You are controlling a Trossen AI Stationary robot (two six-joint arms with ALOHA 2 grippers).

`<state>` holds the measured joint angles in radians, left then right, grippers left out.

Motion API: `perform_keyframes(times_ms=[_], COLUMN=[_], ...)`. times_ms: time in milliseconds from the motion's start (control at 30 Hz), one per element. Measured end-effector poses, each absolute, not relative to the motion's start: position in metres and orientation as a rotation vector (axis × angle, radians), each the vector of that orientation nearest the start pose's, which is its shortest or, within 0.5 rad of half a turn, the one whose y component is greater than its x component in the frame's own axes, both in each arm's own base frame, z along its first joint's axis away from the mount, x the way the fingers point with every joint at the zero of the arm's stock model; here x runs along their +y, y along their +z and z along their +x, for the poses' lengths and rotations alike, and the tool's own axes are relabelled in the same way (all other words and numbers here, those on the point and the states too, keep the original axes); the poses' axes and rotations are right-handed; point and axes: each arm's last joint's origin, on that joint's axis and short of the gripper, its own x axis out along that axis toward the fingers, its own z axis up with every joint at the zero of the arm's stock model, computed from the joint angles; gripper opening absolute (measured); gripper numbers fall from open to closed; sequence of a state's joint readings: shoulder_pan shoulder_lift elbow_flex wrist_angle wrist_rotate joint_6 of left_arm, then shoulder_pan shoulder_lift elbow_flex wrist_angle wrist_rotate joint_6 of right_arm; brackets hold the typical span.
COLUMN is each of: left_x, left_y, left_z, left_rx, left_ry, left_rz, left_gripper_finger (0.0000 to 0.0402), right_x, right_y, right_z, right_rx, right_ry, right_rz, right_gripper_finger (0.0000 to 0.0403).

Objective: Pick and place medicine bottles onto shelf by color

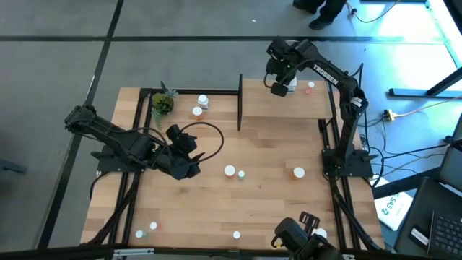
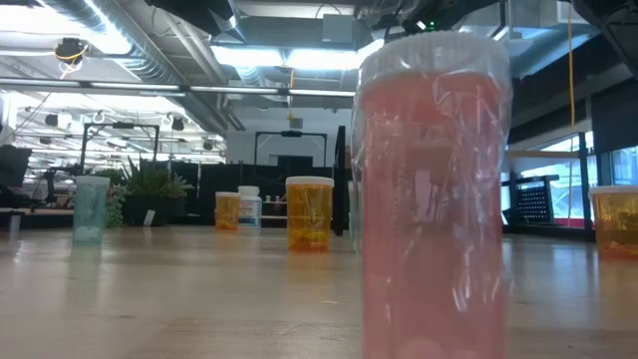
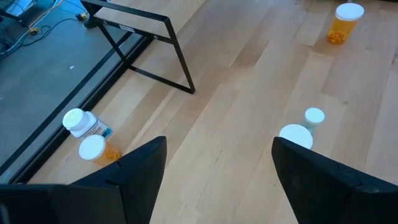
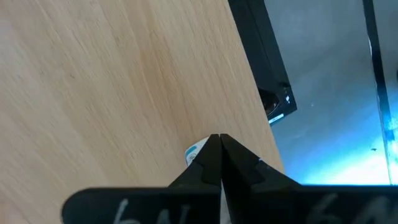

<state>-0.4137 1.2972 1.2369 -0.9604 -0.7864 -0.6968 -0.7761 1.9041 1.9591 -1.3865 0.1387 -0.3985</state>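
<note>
- Currently, the right gripper (image 4: 219, 140) is pressed fully shut over the shelf (image 1: 274, 107), holding nothing; a white bottle (image 4: 196, 153) lies just beneath its tips.
- Ahead of the wide-open left gripper (image 3: 214, 165), a white-capped bottle (image 3: 295, 135) should be centred between the fingers before closing.

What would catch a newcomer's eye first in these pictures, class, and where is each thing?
In the low view a pink bottle stands right at the lens and fills the frame, with orange bottles farther back. From above, the right claw is shut over the raised shelf at the far right corner. The left claw, open, hovers mid-table near a white-capped bottle.
</note>
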Motion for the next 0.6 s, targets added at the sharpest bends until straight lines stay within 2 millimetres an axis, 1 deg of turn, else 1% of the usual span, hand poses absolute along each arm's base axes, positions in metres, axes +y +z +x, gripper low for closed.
perform_keyframes(times_ms=[233, 300, 400, 467, 600], left_x=[-0.079, -0.079, -0.079, -0.079, -0.079], left_y=[0.328, 0.328, 0.328, 0.328, 0.327], left_z=[0.231, 0.231, 0.231, 0.231, 0.230], left_rx=[0.670, 0.669, 0.670, 0.669, 0.676], left_ry=[0.599, 0.599, 0.600, 0.599, 0.601], left_rz=[-0.070, -0.070, -0.070, -0.070, -0.065], left_gripper_finger=[0.0286, 0.0286, 0.0286, 0.0286, 0.0286], right_x=[-0.262, -0.260, -0.254, -0.248, -0.227], right_y=[0.333, 0.337, 0.352, 0.365, 0.394], right_z=[0.261, 0.264, 0.267, 0.269, 0.272], right_rx=[1.416, 1.405, 1.370, 1.341, 1.305], right_ry=[-0.494, -0.492, -0.497, -0.496, -0.484], right_rz=[0.109, 0.098, 0.070, 0.049, 0.027], right_gripper_finger=[0.0003, 0.0003, 0.0003, 0.0003, 0.0003])
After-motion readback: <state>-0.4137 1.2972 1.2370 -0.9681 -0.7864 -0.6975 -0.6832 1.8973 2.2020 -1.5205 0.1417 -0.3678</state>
